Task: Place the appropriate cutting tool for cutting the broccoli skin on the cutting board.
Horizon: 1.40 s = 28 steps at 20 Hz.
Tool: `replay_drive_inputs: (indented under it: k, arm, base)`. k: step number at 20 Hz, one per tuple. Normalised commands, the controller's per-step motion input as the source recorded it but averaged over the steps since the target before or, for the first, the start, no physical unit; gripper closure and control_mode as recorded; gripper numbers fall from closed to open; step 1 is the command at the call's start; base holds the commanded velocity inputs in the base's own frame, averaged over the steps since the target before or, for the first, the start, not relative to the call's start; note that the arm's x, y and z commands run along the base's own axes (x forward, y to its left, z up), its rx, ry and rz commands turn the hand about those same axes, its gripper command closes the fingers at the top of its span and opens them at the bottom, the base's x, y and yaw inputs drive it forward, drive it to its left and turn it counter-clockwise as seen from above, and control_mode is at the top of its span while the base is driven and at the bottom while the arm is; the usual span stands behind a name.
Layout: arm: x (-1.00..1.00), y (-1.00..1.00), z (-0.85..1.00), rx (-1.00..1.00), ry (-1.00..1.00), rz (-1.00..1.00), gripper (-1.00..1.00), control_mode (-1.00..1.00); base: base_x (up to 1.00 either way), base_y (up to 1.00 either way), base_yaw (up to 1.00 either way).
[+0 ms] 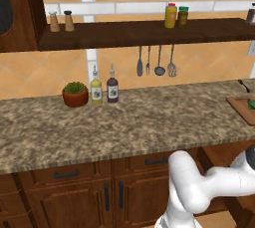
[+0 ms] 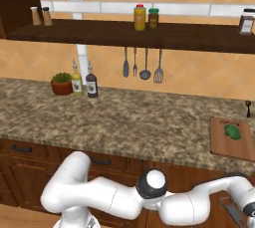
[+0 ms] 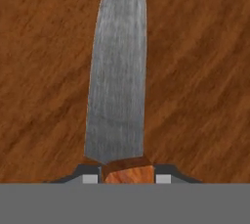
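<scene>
In the hand view a knife point(image 3: 117, 71) with a grey blade and a reddish wooden handle lies on a brown wooden surface, blade pointing away from me. My gripper point(image 3: 127, 178) sits around the handle, with one finger pad point(image 3: 90, 179) pressed against each side. The reddish-brown cutting board point(image 2: 224, 147) lies at the counter's right end with the small green broccoli point(image 2: 232, 131) on it. The left base view catches the board point(image 1: 241, 107) at its right edge. My arm reaches low and to the right, below the counter's edge.
A potted plant point(image 1: 75, 94) and two bottles point(image 1: 104, 88) stand at the back of the granite counter point(image 1: 124, 122). Utensils point(image 1: 158, 61) hang under the dark wall shelf point(image 1: 144, 33), which carries jars and shakers. Wooden cabinets run under the counter.
</scene>
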Motion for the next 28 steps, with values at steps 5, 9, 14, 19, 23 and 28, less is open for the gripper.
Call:
replay_drive_inputs:
  k: [5,9,14,19,23,28]
  arm:
    - [-0.06,0.0,0.48,0.12,0.0,0.04,1.0,-1.0]
    - [-0.58,0.08,1.0,0.0,0.0,0.06,1.0,-1.0]
    - [-0.67,0.49,1.0,0.0,0.02,0.12,1.0,-1.0]
    - [-0.24,0.95,0.99,0.0,0.05,0.2,1.0,-1.0]
    - [-0.04,0.95,1.0,0.0,0.11,0.24,1.0,-1.0]
    - [0.11,0.6,0.92,0.04,0.09,0.26,1.0,-1.0]
  base:
    - [0.0,0.0,0.0]
    - [0.0,0.0,0.0]
    - [0.0,0.0,0.0]
    - [0.0,0.0,0.0]
    - [0.0,0.0,0.0]
    - [0.0,0.0,0.0]
